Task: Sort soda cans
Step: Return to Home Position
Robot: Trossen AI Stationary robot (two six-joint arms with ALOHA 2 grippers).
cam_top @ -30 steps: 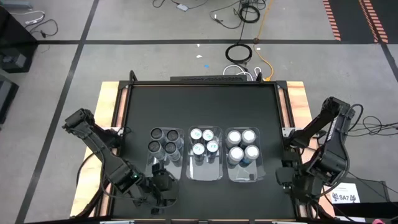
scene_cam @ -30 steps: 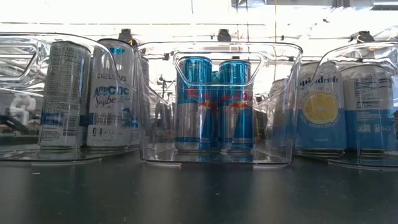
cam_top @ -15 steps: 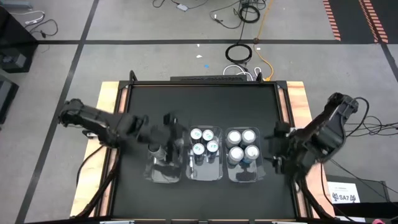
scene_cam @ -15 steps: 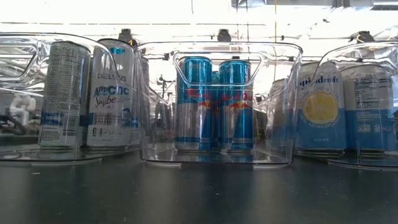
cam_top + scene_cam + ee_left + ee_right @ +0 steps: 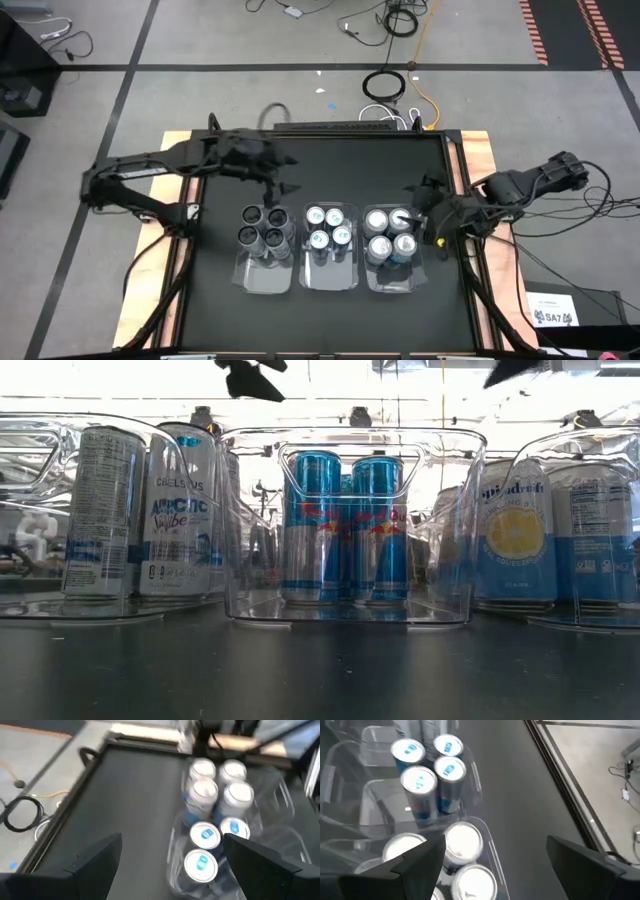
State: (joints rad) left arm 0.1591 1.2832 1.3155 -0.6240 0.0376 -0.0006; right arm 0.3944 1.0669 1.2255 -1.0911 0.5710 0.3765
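The cans are all binned, four to a bin, in a row across the 6 o'clock half of the desk [image 5: 325, 165]. The dark cans [image 5: 262, 226] are in the left bin [image 5: 262, 282] at 7 o'clock. The blue cans [image 5: 330, 228] are in the middle bin [image 5: 330, 279] at 6, and the white cans [image 5: 390, 233] are in the right bin [image 5: 393, 285] at 5. Every can stands upright, and I see none loose on the desk.

My left gripper [image 5: 282, 182] hangs above the desk at 12 o'clock of the left bin. Its fingers [image 5: 95, 862] are spread wide with nothing between them. My right gripper [image 5: 421, 201] hovers at 1 o'clock of the right bin, high over that corner, and its fingers [image 5: 415, 865] are likewise spread and empty.

I judge the sorting finished, so the step in hand is parking both arms. Next I would keep each wrist clear of the bin rims and draw each arm back toward its own side: left to 9 o'clock, right to 3. The right arm wants more care because it is nearest the white cans. A finger clipping that rim could shove the bin or tip a can. Nothing needs pinching, so the fingers can be left apart.
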